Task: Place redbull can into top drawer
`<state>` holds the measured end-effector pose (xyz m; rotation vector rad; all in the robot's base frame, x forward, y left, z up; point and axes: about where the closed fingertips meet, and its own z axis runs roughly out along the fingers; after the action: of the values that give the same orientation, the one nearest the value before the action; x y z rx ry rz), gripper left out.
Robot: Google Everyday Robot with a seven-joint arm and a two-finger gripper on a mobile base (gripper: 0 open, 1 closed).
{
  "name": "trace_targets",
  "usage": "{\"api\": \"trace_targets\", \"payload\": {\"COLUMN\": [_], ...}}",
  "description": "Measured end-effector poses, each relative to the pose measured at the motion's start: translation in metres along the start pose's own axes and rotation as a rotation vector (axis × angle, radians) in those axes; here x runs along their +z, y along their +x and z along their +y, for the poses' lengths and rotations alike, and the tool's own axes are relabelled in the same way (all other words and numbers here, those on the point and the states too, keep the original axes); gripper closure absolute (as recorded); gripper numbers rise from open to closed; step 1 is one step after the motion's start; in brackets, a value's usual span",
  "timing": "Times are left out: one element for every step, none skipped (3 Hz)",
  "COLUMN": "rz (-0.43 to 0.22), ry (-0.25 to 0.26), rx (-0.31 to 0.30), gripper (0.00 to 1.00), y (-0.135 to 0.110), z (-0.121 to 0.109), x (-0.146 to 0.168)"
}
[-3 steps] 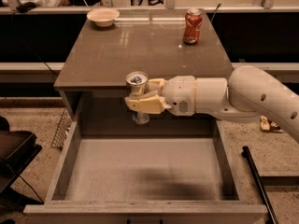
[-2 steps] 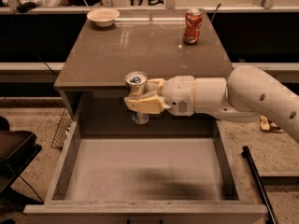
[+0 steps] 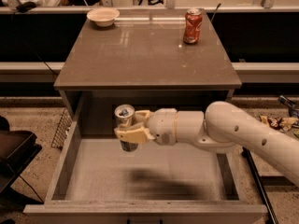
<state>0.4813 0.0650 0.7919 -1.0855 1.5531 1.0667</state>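
The redbull can is a slim silver can with a shiny top, held upright in my gripper. The gripper's cream fingers are shut around the can's middle. The white arm reaches in from the right. The can hangs inside the open top drawer, above the back left part of its flat grey floor, a little above the floor. The arm's shadow lies on the drawer floor in front of the can.
The cabinet top carries a red soda can at the back right and a white bowl at the back left. A wire basket stands left of the drawer. A dark object sits at the far left.
The gripper with the can has dropped from the cabinet's front edge level down into the drawer opening.
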Motion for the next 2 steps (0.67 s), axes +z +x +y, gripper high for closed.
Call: {"api": "trace_targets", "payload": {"rz": [-0.012,-0.079], "ry": [-0.035,-0.09], "rx": [-0.012,-0.066], "gripper": [1.0,1.0], "y": [0.038,0.077], "z": [0.005,0.008], "x": [0.028,0.054]}}
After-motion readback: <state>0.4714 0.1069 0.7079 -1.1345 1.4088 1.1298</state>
